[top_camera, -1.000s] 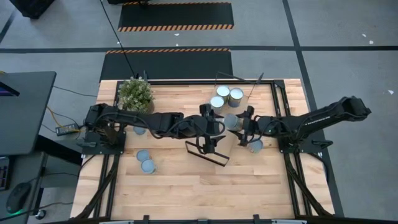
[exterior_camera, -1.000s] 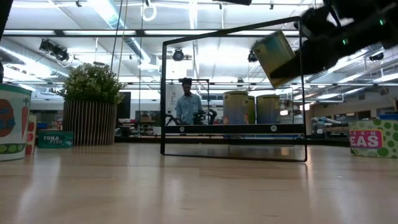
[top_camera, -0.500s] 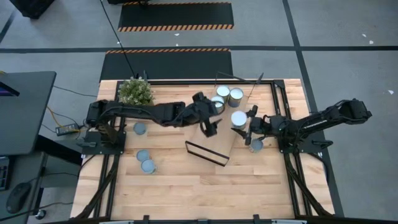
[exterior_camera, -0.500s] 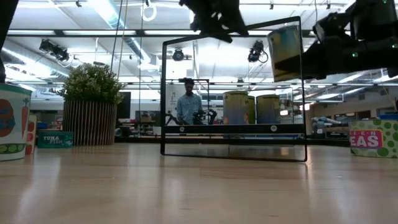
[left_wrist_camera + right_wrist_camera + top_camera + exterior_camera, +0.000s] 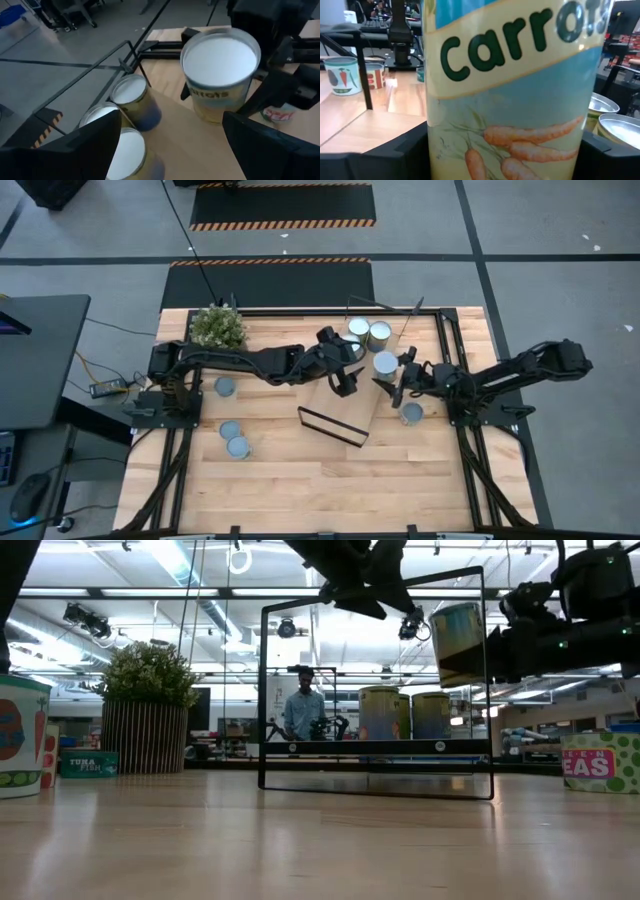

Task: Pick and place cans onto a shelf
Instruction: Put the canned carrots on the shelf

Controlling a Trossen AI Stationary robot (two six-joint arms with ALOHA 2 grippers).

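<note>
Right gripper clamped on carrot can, upright between its fingers, above shelf. Left gripper spread open, empty, just beside.

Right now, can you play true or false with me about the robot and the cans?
1. The right gripper holds a carrots can in the air. True.
2. The left gripper is holding a can too. False: it is open and empty, above the shelf.
3. Three cans already stand on the shelf. True.
4. The potted plant sits on the shelf. False: it stands on the table, near a far corner.
</note>
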